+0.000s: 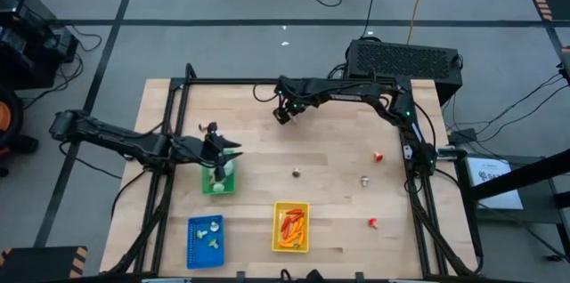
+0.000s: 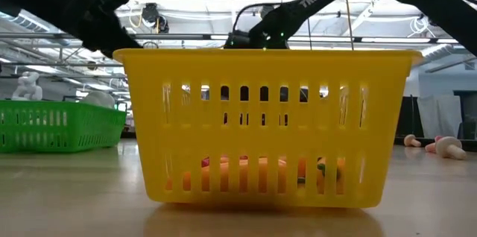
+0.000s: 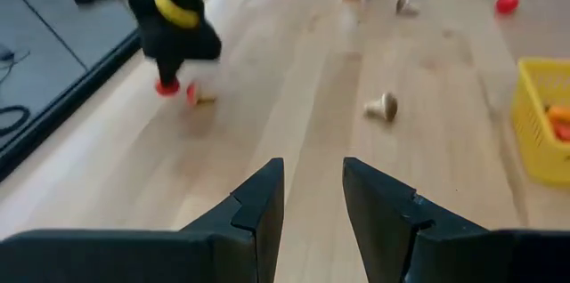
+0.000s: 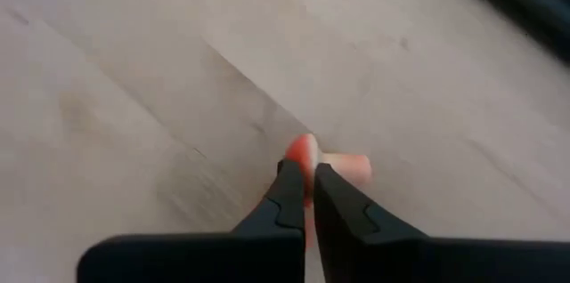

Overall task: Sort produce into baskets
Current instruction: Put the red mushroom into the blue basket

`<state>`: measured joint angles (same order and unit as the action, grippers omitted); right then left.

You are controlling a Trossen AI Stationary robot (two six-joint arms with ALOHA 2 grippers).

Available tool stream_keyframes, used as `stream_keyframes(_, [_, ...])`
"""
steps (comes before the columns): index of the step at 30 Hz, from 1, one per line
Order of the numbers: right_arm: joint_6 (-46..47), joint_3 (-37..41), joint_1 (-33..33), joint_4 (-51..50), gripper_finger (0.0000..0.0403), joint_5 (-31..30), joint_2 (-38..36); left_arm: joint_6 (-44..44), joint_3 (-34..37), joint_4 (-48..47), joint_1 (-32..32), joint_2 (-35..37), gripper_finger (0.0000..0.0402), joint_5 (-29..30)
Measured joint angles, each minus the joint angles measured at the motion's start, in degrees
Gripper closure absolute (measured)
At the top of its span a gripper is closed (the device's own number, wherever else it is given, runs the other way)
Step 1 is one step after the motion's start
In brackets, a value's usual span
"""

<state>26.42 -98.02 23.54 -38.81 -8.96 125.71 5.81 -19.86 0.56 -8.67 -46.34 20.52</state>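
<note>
A red-and-white piece [image 4: 313, 160] is pinched by its red cap between the closed fingers of the right gripper [image 4: 307, 196], the pale stem left sticking out to one side. It is held low at the table [image 1: 338, 158], well beyond the yellow basket [image 1: 290, 227] toward the far edge; whether it is lifted clear of the wood cannot be told. The cap is judged the better grip, being the wider part. In the left wrist view the same gripper [image 3: 169, 83] is seen far off with the red piece at its tip.

The yellow basket is taken as landmark. Orange carrots [image 1: 289, 226] and red peppers lie in it, so it is judged the bin for those kinds. To its left stands the blue basket [image 1: 205, 240], with a few small, mostly green pieces inside. Beyond that one stands the green basket [image 1: 218, 179], with pale contents partly hidden by the arm above.

Loose produce is left on the wood: a mushroom-like piece [image 1: 296, 173] just beyond the yellow basket, another [image 1: 364, 180] further right, a red piece [image 1: 378, 154] beyond that, and one more red piece [image 1: 372, 222] right of the basket. Sorting is judged partly done.

The left gripper [image 3: 312, 203] hangs over the green basket, fingers parted and empty, a narrow gap between them. It is judged to be waiting there, clear of the right arm's path.
</note>
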Motion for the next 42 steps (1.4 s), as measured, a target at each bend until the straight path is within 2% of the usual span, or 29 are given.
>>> stream_keyframes(8, [-3.55, -0.04, -5.07, 3.15, 0.0403, 0.62, -7.08, 4.36, 0.00, -9.43, 0.00, 3.97, 0.0276, 7.47])
stream_keyframes(15, [-13.57, -0.06, -18.67, 10.55, 0.0403, 7.45, -9.11, 4.62, -0.02, -10.08, 0.00, 4.94, 0.0276, 10.89])
stream_keyframes(18, [-18.72, -0.06, -25.48, 15.34, 0.0402, 7.90, -8.08, 4.36, 0.00, -10.76, 0.00, 5.18, 0.0276, 11.33])
stream_keyframes(23, [-25.37, 0.00, -34.27, 26.43, 0.0402, 8.03, -4.47, 2.88, 0.00, -10.97, 0.00, 5.18, 0.0276, 12.54])
stream_keyframes(27, [-27.72, -0.06, -37.92, 38.25, 0.0402, 10.44, -0.74, 2.85, 0.00, -10.28, 0.00, 5.15, 0.0276, 12.75])
stream_keyframes(30, [-28.68, -0.04, -39.39, 47.12, 0.0402, 13.35, 3.09, 2.87, 0.00, -9.89, 0.00, 5.13, 0.0276, 12.79])
stream_keyframes(33, [-28.73, 0.01, -40.22, 60.24, 0.0402, 16.70, 7.03, 3.59, 0.00, -9.92, 0.00, 5.13, 0.0276, 12.78])
stream_keyframes(37, [-28.66, -0.06, -40.73, 75.92, 0.0402, 17.01, 12.16, 4.44, 0.00, -9.89, 0.00, 5.13, 0.0276, 12.78])
stream_keyframes(40, [-25.66, -0.08, -40.63, 81.14, 0.0402, 16.88, 15.68, 5.79, 0.00, -10.00, -0.05, 5.13, 0.0276, 12.78])
stream_keyframes(42, [-23.60, -2.05, -40.57, 81.26, 0.0402, 16.90, 17.65, 5.91, 0.00, -9.98, -0.15, 5.13, 0.0276, 12.78])
